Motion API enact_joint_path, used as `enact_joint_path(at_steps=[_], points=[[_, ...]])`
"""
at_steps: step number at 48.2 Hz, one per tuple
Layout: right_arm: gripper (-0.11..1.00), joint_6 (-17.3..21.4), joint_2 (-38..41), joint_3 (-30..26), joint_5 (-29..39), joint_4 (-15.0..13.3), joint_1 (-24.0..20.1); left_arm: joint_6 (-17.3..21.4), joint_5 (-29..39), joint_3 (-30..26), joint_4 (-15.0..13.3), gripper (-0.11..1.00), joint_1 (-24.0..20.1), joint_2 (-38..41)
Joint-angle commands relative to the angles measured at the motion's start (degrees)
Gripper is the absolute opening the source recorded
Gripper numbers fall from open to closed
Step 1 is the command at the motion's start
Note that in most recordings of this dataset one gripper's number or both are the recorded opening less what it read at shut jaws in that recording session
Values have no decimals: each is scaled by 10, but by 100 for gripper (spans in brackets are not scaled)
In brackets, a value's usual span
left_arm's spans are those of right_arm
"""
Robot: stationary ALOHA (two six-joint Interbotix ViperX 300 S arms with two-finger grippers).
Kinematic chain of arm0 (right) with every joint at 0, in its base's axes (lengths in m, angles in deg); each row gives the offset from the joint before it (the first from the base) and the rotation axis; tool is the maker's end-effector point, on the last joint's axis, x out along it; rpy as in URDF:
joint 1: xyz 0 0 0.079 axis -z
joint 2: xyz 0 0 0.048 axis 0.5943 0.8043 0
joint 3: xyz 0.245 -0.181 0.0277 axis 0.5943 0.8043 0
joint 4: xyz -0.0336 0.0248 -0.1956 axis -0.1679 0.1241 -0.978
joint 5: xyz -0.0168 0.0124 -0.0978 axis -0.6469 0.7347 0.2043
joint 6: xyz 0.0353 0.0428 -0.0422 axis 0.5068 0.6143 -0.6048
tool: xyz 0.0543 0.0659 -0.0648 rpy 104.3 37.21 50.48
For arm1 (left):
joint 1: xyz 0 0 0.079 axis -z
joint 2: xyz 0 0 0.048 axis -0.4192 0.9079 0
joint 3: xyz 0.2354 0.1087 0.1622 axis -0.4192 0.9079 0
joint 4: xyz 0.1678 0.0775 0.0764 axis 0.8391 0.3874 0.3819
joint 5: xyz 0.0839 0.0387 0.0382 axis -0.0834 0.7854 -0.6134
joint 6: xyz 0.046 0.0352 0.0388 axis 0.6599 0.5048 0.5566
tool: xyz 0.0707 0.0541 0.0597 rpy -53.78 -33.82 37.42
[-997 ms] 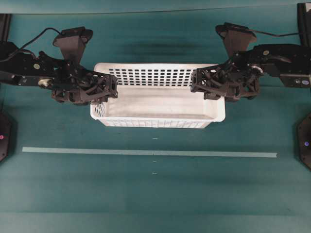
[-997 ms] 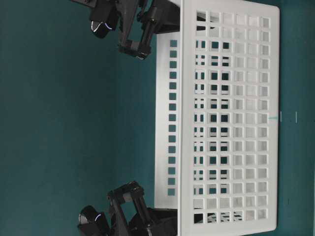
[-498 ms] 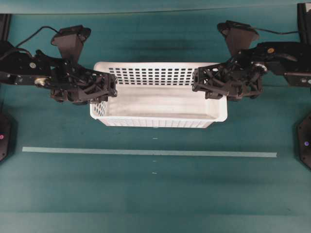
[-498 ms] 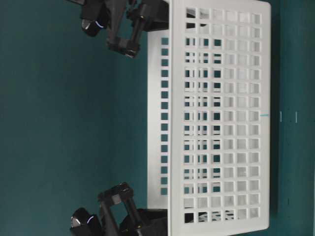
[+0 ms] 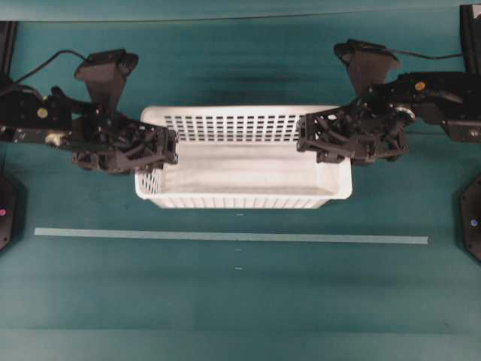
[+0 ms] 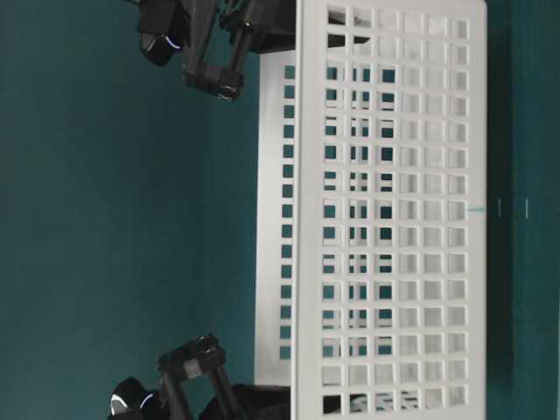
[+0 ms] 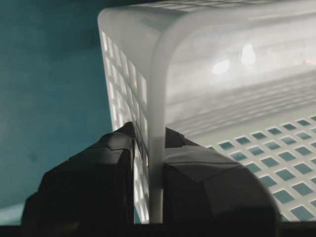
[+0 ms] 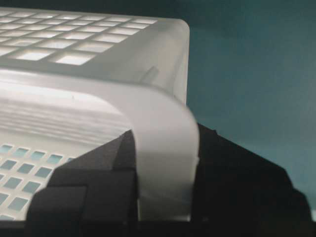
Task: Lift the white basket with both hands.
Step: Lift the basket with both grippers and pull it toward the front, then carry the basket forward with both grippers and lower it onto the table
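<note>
This is a robot test bench in a lab, not a home or a shop. The work surface (image 5: 240, 301) is a plain teal mat with nothing homely on it. A pale strip of tape (image 5: 225, 236) runs straight across it, with small tick marks (image 5: 239, 249) near its middle, as a placing guide. Two black robot arms, the left arm (image 5: 37, 120) and the right arm (image 5: 440, 98), reach in from opposite sides, each with a cable (image 5: 45, 64) and a camera block. Dark fixed mounts (image 5: 472, 226) sit at the mat's edges.
</note>
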Motion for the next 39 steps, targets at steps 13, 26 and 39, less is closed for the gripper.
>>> enact_joint_path(at_steps=[13, 26, 39], points=[[18, 40, -16, 7, 5, 0, -55, -9, 4, 11, 3, 5, 41, -33], [18, 81, -18, 15, 0, -9, -91, -36, 4, 6, 3, 5, 78, -33], [18, 99, -12, 19, -4, -10, -124, -54, 4, 6, 3, 5, 105, -32]])
